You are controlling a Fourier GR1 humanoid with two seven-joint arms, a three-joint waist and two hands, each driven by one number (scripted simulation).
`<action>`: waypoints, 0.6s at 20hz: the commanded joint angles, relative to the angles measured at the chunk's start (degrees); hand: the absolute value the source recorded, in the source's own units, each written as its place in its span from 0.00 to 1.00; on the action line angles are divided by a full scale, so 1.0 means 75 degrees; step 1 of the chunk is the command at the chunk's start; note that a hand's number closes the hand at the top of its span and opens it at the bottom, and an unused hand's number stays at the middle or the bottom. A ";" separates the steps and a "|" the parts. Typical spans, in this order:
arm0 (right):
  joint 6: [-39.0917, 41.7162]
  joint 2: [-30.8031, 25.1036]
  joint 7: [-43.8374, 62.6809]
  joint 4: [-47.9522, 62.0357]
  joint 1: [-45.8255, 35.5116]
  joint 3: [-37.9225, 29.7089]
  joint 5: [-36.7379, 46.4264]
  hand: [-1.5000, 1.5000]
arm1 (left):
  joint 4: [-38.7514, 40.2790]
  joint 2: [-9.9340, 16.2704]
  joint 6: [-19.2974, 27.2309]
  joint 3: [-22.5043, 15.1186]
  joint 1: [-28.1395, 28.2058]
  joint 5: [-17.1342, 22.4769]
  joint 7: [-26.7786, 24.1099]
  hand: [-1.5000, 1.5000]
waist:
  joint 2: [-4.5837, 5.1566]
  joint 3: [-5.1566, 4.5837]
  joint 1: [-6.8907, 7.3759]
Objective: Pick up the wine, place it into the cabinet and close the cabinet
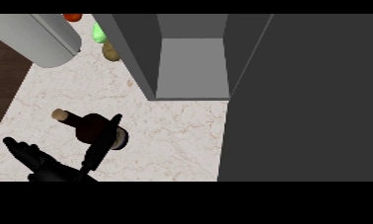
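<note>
**Marble counter, cabinet open, wine at lower left**

Pale marble counter point(182, 134). Grey cabinet point(191, 65) stands open, its door point(299, 99) swung out at right. Dark wine bottle point(89, 125) stands upright on the counter, cork toward upper left. Left hand point(51, 166) at the bottle: fingers point(102, 141) straight, spread, one laid across the glass. Right hand unseen.

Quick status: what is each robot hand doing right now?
Left robot hand: open, straight fingers against the dark brown glass wine bottle standing on the counter.
Right robot hand: not in view.
</note>
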 commanded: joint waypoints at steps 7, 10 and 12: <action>-0.0109 0.0075 0.0611 -0.0727 -0.0023 -0.0096 -0.0683 0.00 | 0.0600 -0.0065 0.1223 -0.0537 0.0494 0.1076 -0.0812 0.00 | -0.0013 -0.0016 0.0060; -0.0099 0.0241 0.0596 -0.0877 0.0069 0.0156 -0.0534 0.00 | 0.0460 0.0644 0.1233 -0.0558 0.0421 0.1719 -0.0745 0.00 | -0.0020 -0.0018 0.0050; -0.0296 0.0388 0.0700 -0.0925 0.0050 0.0517 -0.0148 0.00 | 0.0620 0.1188 0.1237 -0.0408 0.0223 0.2117 -0.0751 0.00 | -0.0024 -0.0027 0.0054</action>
